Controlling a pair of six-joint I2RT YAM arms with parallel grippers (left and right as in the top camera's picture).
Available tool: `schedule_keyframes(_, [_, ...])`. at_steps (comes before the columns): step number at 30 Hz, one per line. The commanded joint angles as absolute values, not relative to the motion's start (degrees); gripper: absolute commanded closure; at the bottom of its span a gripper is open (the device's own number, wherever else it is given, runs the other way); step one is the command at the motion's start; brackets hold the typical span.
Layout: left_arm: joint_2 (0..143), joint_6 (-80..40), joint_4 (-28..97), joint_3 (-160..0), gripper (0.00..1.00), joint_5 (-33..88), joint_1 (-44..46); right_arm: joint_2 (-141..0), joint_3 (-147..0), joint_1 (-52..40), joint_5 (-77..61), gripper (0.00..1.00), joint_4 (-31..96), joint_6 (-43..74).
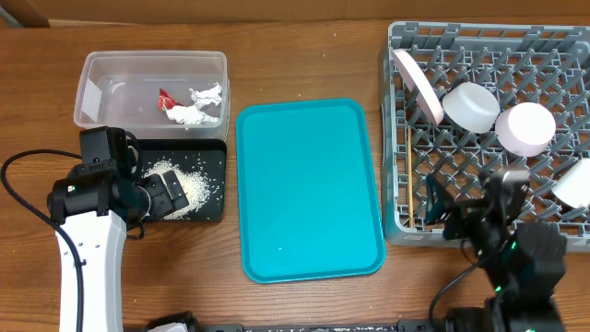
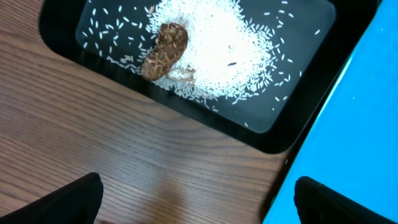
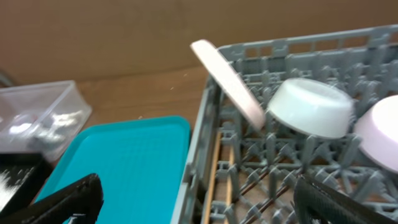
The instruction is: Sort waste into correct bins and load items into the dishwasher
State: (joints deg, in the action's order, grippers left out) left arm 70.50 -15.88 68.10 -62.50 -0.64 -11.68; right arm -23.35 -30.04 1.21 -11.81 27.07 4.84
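Note:
The clear tub point(image 1: 92, 92) holds the red wrapper point(image 1: 166, 98) and white tissue point(image 1: 198, 109). The black tray point(image 1: 210, 175) holds rice point(image 2: 230, 50) and the brown scrap point(image 2: 165, 50). The grey rack point(image 1: 553, 55) holds the plate point(image 1: 415, 85) on edge, two bowls point(image 1: 470, 106) point(image 1: 525, 127) and a cup point(image 1: 576, 184). The chopsticks point(image 3: 214, 180) lie along its left wall. My left gripper point(image 2: 199, 199) is open and empty over the wood in front of the black tray. My right gripper point(image 3: 199, 202) is open and empty above the rack's front left corner.
The teal serving tray point(image 1: 309, 189) lies bare between the black tray and the rack. It also shows in the left wrist view point(image 2: 348, 124) and in the right wrist view point(image 3: 124, 162). A black cable point(image 1: 18, 198) loops at the left edge.

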Motion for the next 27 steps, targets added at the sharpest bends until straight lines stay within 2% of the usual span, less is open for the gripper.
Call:
schedule_keyframes(1, [70.5,-14.8,68.1,-62.8,0.00,-0.2,-12.0,-14.6,-20.4,-0.3,-11.6,0.00,15.1,4.7])
schedule_keyframes(5, [70.5,-14.8,68.1,-62.8,0.00,-0.2,-12.0,-7.4,-12.3,-0.3,-11.4,0.00,4.0,4.6])
schedule_keyframes(12, [70.5,-14.8,68.1,-62.8,0.00,-0.2,-12.0,-0.1,-6.0,-0.3,-7.7,0.00,-2.4,4.7])
schedule_keyframes(17, [70.5,-14.8,68.1,-62.8,0.00,-0.2,-12.0,-0.1,-1.7,-0.3,-7.1,0.00,-1.1,4.7])
schedule_keyframes(19, [70.5,-14.8,68.1,-62.8,0.00,-0.2,-12.0,-0.1,-0.5,-0.3,-6.0,0.00,4.2,4.6])
schedule_keyframes(27, [70.5,-14.8,68.1,-62.8,0.00,-0.2,-12.0,-0.2,-0.5,-0.3,-6.0,0.00,4.2,4.7])
